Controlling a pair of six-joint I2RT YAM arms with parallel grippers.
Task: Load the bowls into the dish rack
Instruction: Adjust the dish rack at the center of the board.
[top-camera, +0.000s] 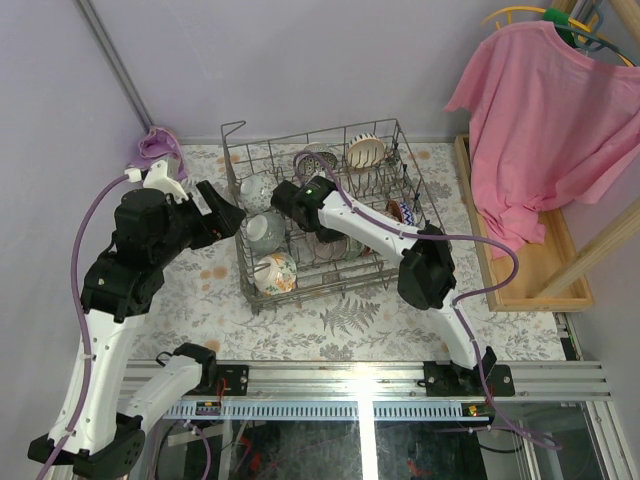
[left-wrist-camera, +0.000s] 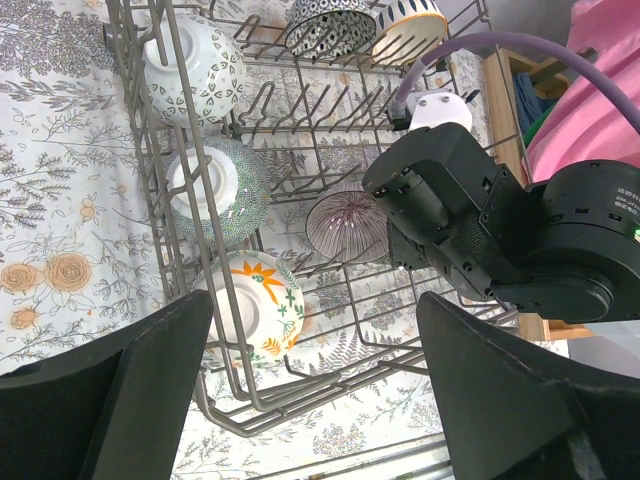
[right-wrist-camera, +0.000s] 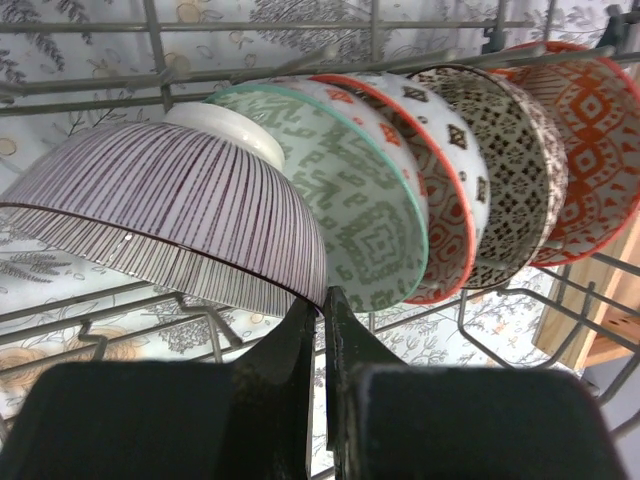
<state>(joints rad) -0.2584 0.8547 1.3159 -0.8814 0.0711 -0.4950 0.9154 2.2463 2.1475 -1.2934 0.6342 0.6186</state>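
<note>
**A:** Starting on the left: what is the left gripper (top-camera: 228, 216) doing?

**B:** It hangs just outside the left wall of the dish rack (top-camera: 320, 288), jaws wide apart and holding nothing. Inside that wall three bowls stand on edge between the tines, and the floral bowl (left-wrist-camera: 262, 305) is the nearest of them.

**A:** And the middle?

**B:** The striped bowl (right-wrist-camera: 170, 215) leans there, foot up. The right gripper (right-wrist-camera: 322, 310) is right under its rim with the jaws pressed together. The tips touch the rim, but I cannot tell whether they pinch it.

**A:** Further right?

**B:** There's a packed row: a green-patterned bowl (right-wrist-camera: 350, 200), then a red-rimmed bowl (right-wrist-camera: 440, 190), then more. All of them are in the rack, and I see none out on the worktop (top-camera: 330, 325).

**A:** How would they handle?

**B:** I'd say stiff, glazed and slick, with some weight, and likely to chip against wire or each other (they sit very close). The rim is the place to take hold, one jaw inside and one outside. Grip firmly and set each one down gently
</note>
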